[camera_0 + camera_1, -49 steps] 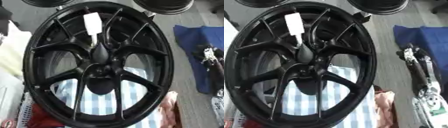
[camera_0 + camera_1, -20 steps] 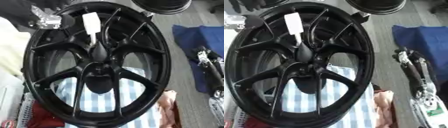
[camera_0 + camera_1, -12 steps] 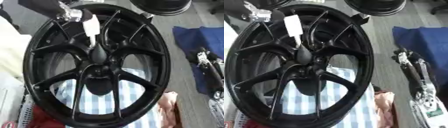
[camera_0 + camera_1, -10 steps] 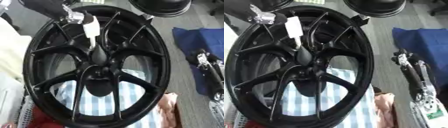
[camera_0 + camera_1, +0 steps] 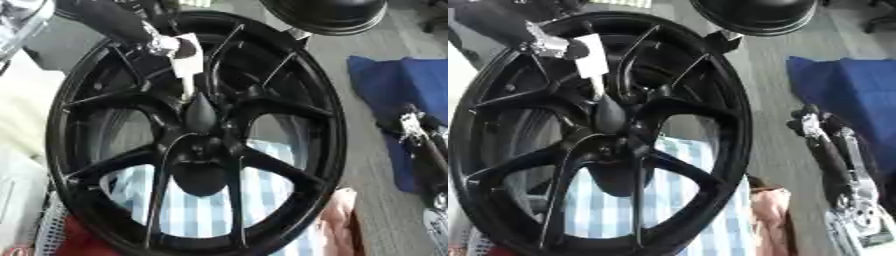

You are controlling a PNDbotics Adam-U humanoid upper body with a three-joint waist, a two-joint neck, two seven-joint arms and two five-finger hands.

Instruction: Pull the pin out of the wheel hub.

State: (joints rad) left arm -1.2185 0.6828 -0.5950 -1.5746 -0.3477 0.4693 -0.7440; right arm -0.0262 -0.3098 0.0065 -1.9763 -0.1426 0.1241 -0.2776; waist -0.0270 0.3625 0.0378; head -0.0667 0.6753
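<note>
Left eye view: black wheel hub (image 5: 197, 145) stands tilted, face toward the camera, with the white pin (image 5: 186, 60) stuck into the top of its centre boss — long axis running up the hub face, head toward the hub's upper-left rim, tip buried at the centre. Left hand (image 5: 162, 44) comes in from the upper-left corner and sits right at the pin's white head, touching or just beside it; fingers look curled near the head, but whether they actually pinch it I cannot tell. Right hand (image 5: 824, 135) rests idle well off the hub's right rim, near the blue cloth (image 5: 850, 95), fingers relaxed. Left hand is plainly the nearer one. Judgement — the pull has to go along the pin's axis, up and away from the centre toward the upper-left rim; dragging sideways risks jamming it against a spoke. Pin not yet out. Checked cloth (image 5: 219, 200) shows through the lower spokes
</note>
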